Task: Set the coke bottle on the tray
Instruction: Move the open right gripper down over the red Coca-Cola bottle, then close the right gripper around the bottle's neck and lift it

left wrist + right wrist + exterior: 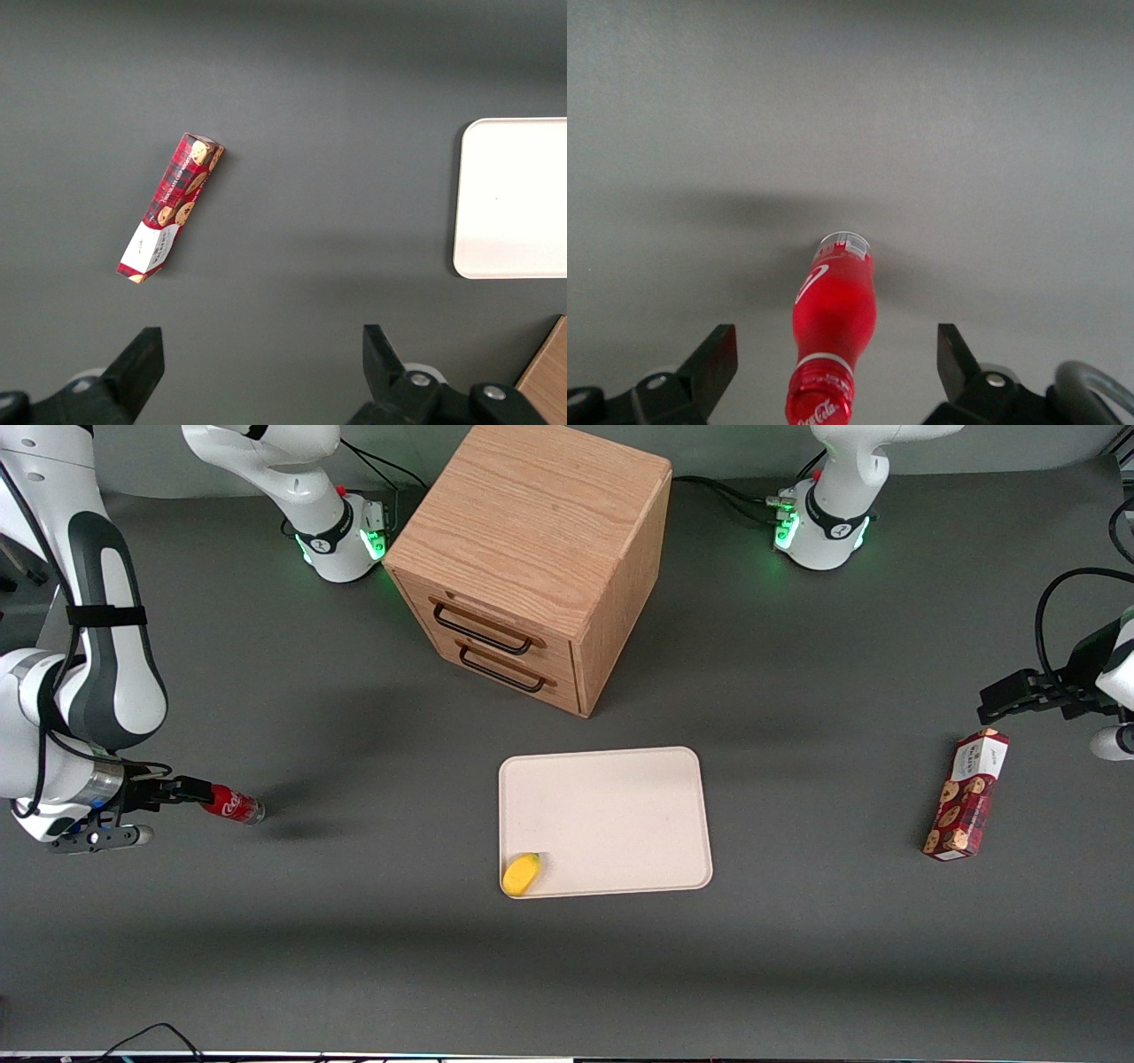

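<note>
The coke bottle (230, 804) is small and red with a white script logo. It stands upright on the grey table at the working arm's end, its silvery base pointing down. My gripper (197, 792) is open at its cap end. In the right wrist view the bottle (834, 328) stands between the two spread fingers (719, 354) of the gripper (833, 345), with a gap on each side. The cream-white tray (620, 797) lies flat mid-table, nearer the front camera than the cabinet. It also shows in the left wrist view (514, 195).
A small yellow object (521, 873) sits on the tray's corner nearest the camera. A wooden drawer cabinet (532, 558) stands farther back. A red-brown cookie box (966, 794) lies toward the parked arm's end and shows in the left wrist view (171, 206).
</note>
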Available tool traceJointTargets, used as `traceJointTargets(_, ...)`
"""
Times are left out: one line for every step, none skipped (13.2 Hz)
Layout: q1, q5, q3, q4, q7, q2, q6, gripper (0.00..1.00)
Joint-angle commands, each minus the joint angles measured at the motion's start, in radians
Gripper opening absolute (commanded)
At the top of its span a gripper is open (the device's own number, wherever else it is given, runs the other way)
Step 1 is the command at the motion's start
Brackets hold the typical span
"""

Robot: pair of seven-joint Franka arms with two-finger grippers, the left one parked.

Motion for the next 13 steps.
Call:
traceJointTargets(0.004, 0.024, -0.005, -0.039, 0.027, -0.032, 0.006, 1.0)
traceJointTargets(0.004, 0.022, -0.005, -0.042, 0.027, -0.032, 0.006, 0.92)
traceJointTargets(0.004, 0.022, -0.005, -0.047, 0.027, -0.034, 0.004, 0.78)
traceJointTargets(0.005, 0.022, -0.005, -0.056, 0.027, -0.04, 0.003, 0.64)
traceJointTargets(0.005, 0.022, -0.004, -0.062, 0.036, -0.047, -0.002, 0.55)
traceJointTargets(0.007, 0.022, 0.001, -0.073, 0.06, -0.057, -0.005, 0.43)
traceJointTargets(0.008, 0.021, 0.005, -0.079, 0.08, -0.066, -0.01, 0.3)
traceJointTargets(0.007, 0.021, 0.013, -0.078, 0.086, -0.067, -0.019, 0.18)
traceJointTargets(0.008, 0.021, 0.015, -0.074, 0.086, -0.067, -0.025, 0.13)
traceJointTargets(0.008, 0.016, 0.018, -0.068, 0.088, -0.069, -0.026, 0.12)
traceJointTargets(0.008, 0.011, 0.022, -0.053, 0.088, -0.069, -0.043, 0.11)
traceJointTargets(0.008, 0.005, 0.024, -0.02, 0.088, -0.071, -0.081, 0.07)
traceJointTargets(0.008, -0.002, 0.024, 0.031, 0.09, -0.069, -0.135, 0.06)
